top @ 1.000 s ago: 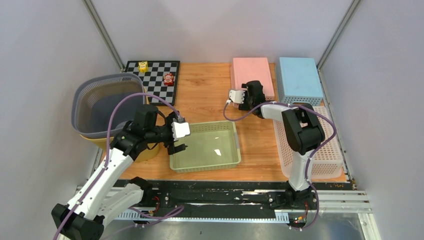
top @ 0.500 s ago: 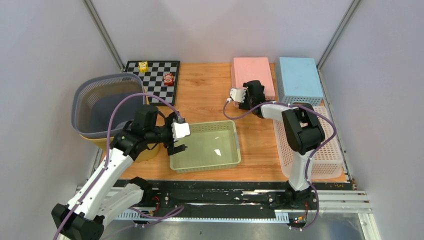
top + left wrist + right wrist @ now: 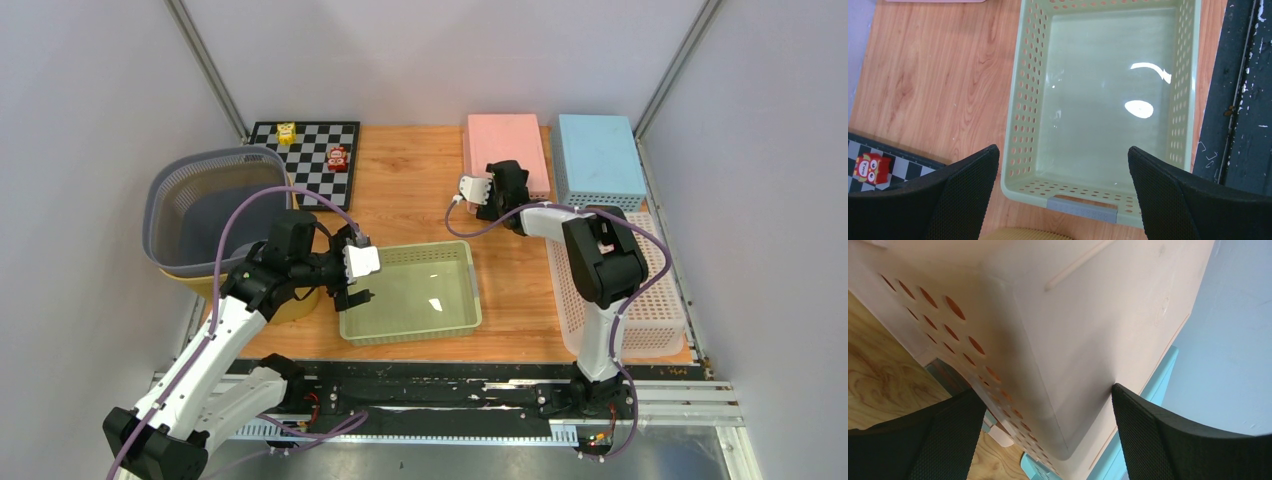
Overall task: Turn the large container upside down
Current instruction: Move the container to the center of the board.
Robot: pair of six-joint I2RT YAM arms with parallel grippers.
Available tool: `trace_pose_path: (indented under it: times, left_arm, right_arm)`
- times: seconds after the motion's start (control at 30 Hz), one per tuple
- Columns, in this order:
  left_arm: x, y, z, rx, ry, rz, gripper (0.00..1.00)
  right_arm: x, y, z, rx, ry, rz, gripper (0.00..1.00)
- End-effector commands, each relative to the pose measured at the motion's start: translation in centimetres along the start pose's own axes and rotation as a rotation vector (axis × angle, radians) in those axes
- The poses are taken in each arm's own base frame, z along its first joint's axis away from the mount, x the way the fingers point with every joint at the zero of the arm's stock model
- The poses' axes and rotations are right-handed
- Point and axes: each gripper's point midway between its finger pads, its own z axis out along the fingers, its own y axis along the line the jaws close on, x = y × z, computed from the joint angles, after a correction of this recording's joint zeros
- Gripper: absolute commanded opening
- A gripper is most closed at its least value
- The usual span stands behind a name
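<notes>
One green basket [image 3: 1020, 105] lies beneath the spread left hand [image 3: 1063, 152]

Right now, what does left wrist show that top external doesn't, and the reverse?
Only left wrist: the grey handle strip on the green basket's end wall.
Only top external: grey basket, pink container, blue container, white basket, and the right gripper by the pink one.
Both: the empty green basket, the open left gripper, wooden table, checkerboard with red toy.
</notes>
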Motion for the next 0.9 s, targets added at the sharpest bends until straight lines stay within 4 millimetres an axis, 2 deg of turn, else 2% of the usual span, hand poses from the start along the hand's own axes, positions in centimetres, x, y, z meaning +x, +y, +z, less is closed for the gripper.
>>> trace_pose_path:
  times: [0.0, 0.23, 0.6, 0.77, 0.87]
  left_arm:
    - [-0.3, 0.1, -0.2, 0.001, -0.013, 0.008, 1.00]
    - [-0.3, 0.0, -0.2, 0.001, -0.014, 0.007, 1.00]
    - [-0.4, 0.0, -0.3, -0.001, -0.016, 0.011, 1.00]
    - [-0.5, 0.0, -0.4, -0.002, -0.020, 0.014, 1.00]
    - [-0.5, 0.0, -0.4, -0.004, -0.021, 0.016, 1.00]
  right_arm:
    - [0.5, 2.6, -0.1, -0.090, 0.019, -0.014, 0.94]
    - [-0.2, 1.5, -1.6, -0.094, -0.015, -0.014, 0.96]
    - [-1.4, -1.1, -5.5, -0.083, -0.072, -0.014, 0.98]
    - [-1.8, -0.6, -8.5, -0.134, -0.096, -0.052, 0.99]
    - [-3.0, 0.1, -11.9, -0.171, -0.161, -0.080, 0.99]
